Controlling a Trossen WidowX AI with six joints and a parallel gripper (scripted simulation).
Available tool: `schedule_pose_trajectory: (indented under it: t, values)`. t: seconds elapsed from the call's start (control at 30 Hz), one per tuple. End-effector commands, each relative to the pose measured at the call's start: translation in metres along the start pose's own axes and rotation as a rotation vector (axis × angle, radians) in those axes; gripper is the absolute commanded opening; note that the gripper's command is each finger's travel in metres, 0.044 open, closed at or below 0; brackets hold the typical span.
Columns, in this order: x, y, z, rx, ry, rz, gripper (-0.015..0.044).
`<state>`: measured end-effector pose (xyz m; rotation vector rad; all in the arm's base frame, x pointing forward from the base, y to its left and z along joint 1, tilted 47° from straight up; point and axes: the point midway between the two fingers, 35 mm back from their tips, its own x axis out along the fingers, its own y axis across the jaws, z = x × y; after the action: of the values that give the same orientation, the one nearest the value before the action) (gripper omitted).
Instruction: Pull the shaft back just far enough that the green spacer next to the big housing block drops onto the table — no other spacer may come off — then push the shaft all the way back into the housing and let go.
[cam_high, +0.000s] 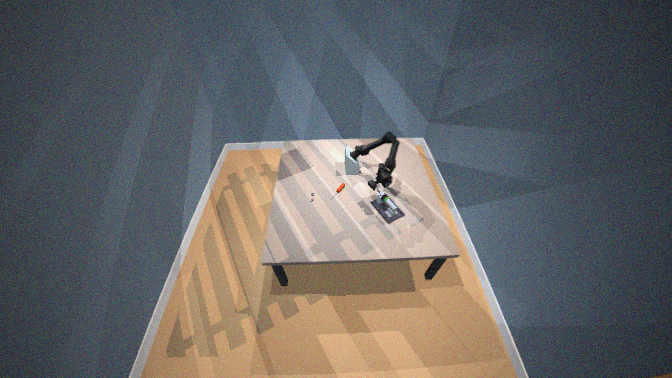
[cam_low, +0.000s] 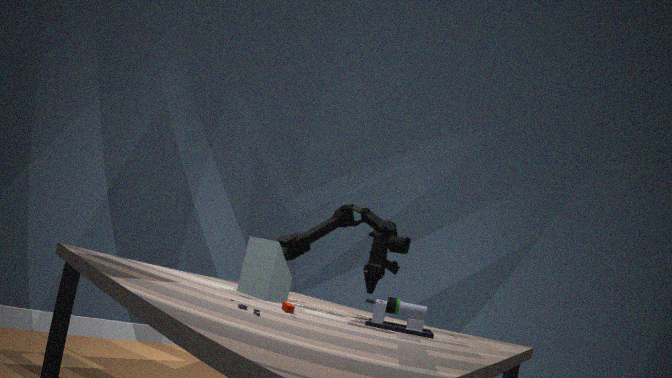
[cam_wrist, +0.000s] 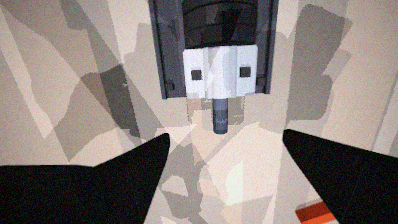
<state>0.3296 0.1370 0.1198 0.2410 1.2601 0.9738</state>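
Note:
The grey shaft (cam_wrist: 220, 116) (cam_low: 370, 301) sticks out of a white support block (cam_wrist: 220, 70) (cam_low: 378, 314) on a dark base plate (cam_wrist: 167, 60) (cam_low: 400, 327). Beyond the block are black spacers (cam_wrist: 220, 25) (cam_low: 391, 305). The green spacer (cam_low: 397, 306) (cam_high: 385, 198) is between them and the big white cylindrical housing (cam_low: 414, 308); it is out of sight in the wrist view. My gripper (cam_wrist: 225, 136) (cam_low: 370, 292) is open and empty, pointing down. It is above the shaft's free end, with one finger out to each side and a gap in height.
An orange-handled screwdriver (cam_high: 341, 188) (cam_low: 288, 307) (cam_wrist: 314, 212) lies on the table. Two small dark parts lie farther left, one of them (cam_high: 312, 194) (cam_low: 242, 306) beside the other. A pale upright box (cam_high: 351, 167) (cam_low: 265, 270) stands by the arm's base.

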Motion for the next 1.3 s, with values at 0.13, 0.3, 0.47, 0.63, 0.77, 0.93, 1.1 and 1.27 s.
schedule_pose_trajectory:
  t: [0.13,0.3,0.47,0.63,0.77,0.93,1.1,1.27]
  values:
    - [0.0005,0.0006,0.0001,-0.004,-0.002,0.005,0.0440]
    - [0.0005,0.0006,0.0001,-0.004,-0.002,0.005,0.0440]
    - [0.0003,0.0007,0.0081,-0.005,-0.002,0.005,0.0440]
    - [0.0003,0.0007,0.0092,-0.005,-0.002,0.005,0.0440]
    - [0.0003,0.0007,0.0092,-0.005,-0.002,0.005,0.0440]
    - [0.0003,0.0007,0.0092,-0.005,-0.002,0.005,0.0440]
    - [0.0003,0.0007,0.0092,-0.005,-0.002,0.005,0.0440]
    - [0.0043,0.0007,0.0094,-0.005,-0.002,0.005,0.0440]
